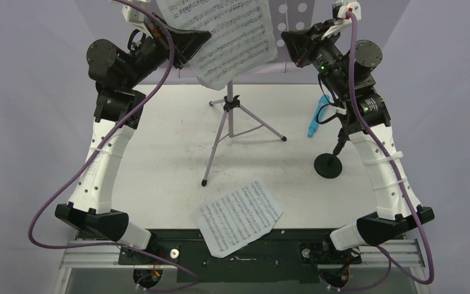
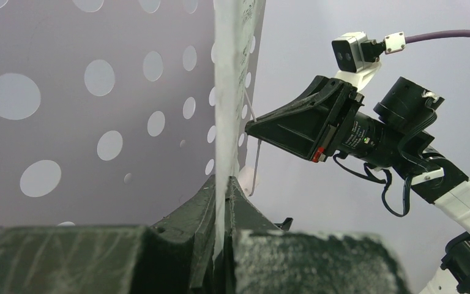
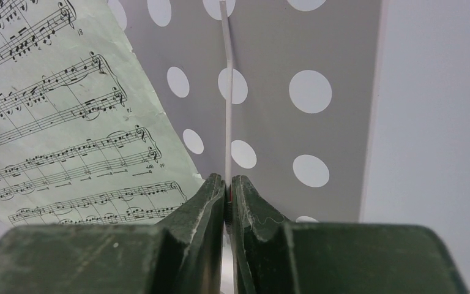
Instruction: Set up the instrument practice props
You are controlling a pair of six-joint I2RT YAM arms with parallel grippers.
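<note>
My left pincer (image 2: 223, 184) is clamped on the edge of the white printed sheet-music page (image 1: 232, 37), just beside the lilac perforated metal music-stand desk (image 3: 343, 92). My right pincer (image 3: 227, 180) pinches the desk's thin white wire page holder (image 3: 226, 92). I judge the paper light, floppy and easily torn (grip margins, gently). A second page (image 1: 238, 215) lies on the white bench (image 1: 159, 135).

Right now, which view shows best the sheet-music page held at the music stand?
The top external view: the sheet-music page shows nearly whole, tilted. The left wrist view shows only its edge, pinched in the left gripper; the right wrist view shows one corner with staves.
</note>
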